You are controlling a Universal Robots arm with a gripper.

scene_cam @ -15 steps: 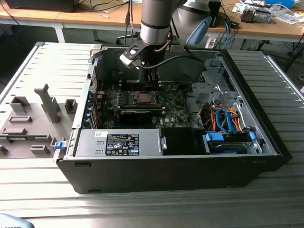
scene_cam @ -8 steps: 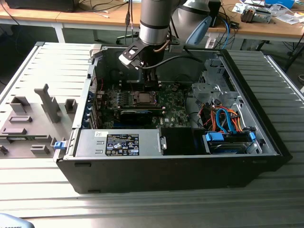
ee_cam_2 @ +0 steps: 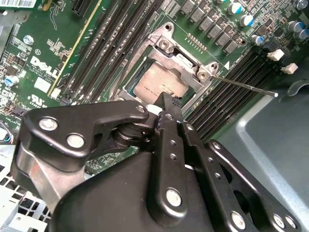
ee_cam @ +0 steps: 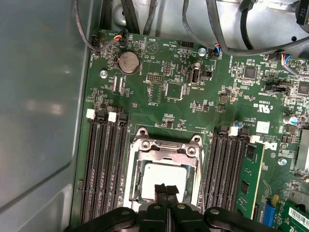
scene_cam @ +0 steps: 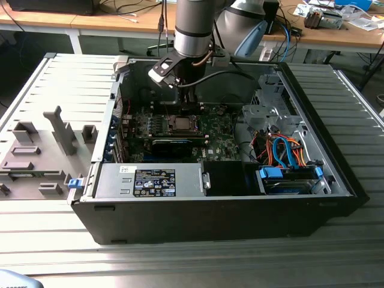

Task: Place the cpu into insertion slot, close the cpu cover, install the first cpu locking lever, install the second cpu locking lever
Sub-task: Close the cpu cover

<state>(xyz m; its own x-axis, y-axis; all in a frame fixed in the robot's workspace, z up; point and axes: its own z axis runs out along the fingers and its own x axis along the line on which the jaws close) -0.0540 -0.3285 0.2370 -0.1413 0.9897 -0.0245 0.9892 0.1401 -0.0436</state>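
Near the middle of the exterior view, slightly above centre, we see the cpu seated in its socket on the green motherboard inside the open computer case. It is a small thin square with a flat, pale silvery-grey top. The cpu cover, a silver-grey metal frame, lies down around it, the chip showing through its window. The gripper has its black fingertips pressed together, holding nothing, right over the cpu's edge; we cannot tell if they touch.
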